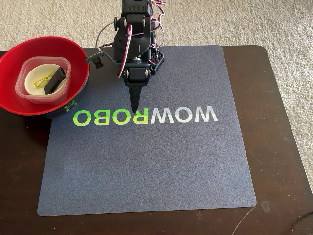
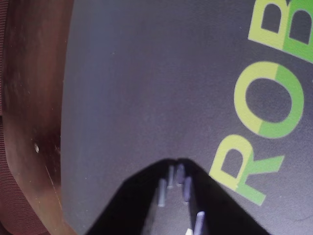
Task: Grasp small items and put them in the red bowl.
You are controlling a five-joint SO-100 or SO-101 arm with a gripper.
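The red bowl (image 1: 44, 73) stands at the table's far left in the fixed view. Inside it sits the clear square tub (image 1: 44, 80), holding the small white round dish (image 1: 43, 78), the yellow-green paper clip (image 1: 43, 80) and the black clip-like piece (image 1: 55, 81). My gripper (image 1: 134, 108) points down at the grey mat (image 1: 156, 166) over the "WOWROBO" lettering, well right of the bowl. Its fingers meet at one tip with nothing between them. In the wrist view the gripper (image 2: 176, 164) comes in from the bottom edge as a shut dark wedge over the mat (image 2: 156, 88); the bowl is out of that view.
The mat covers most of a dark wooden table (image 1: 274, 122) that stands on beige carpet. The arm's base (image 1: 146, 54) sits at the mat's far edge. The table's wood edge (image 2: 29, 122) shows at the left of the wrist view.
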